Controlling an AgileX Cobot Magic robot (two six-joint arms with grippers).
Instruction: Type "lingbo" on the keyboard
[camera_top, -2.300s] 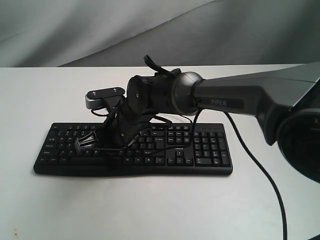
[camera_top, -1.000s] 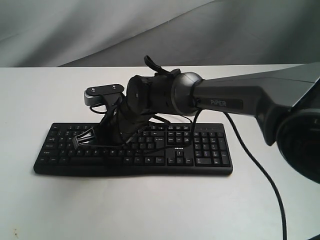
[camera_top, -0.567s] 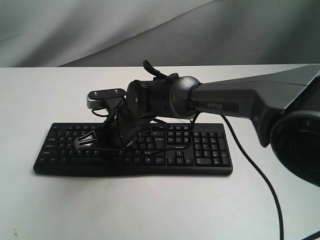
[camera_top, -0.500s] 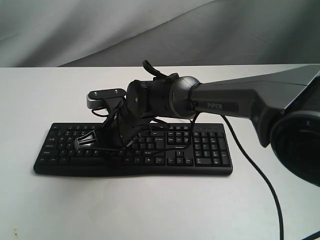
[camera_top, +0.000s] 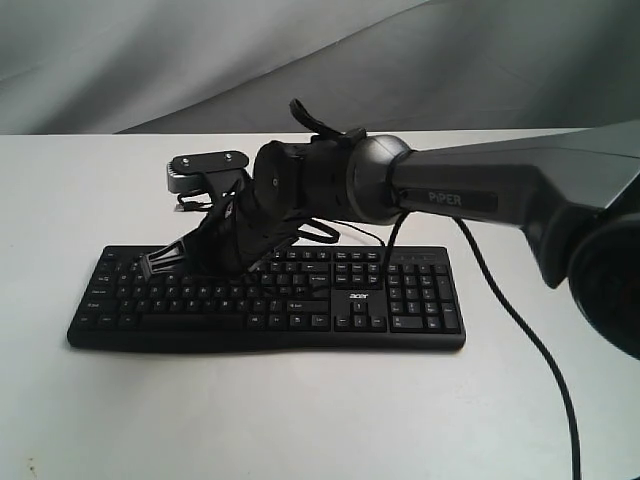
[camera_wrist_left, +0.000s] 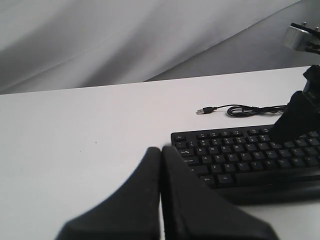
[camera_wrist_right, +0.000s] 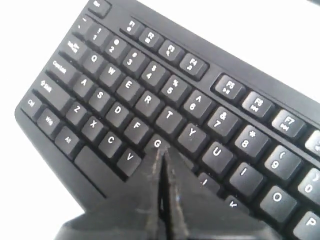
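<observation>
One keyboard, right end effector tips together over it, left end effector together

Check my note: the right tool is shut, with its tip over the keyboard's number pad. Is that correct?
It is not over the number pad. The right wrist view shows the right tool shut, with its tip over the letter keys of the keyboard, beside the G key.
</observation>
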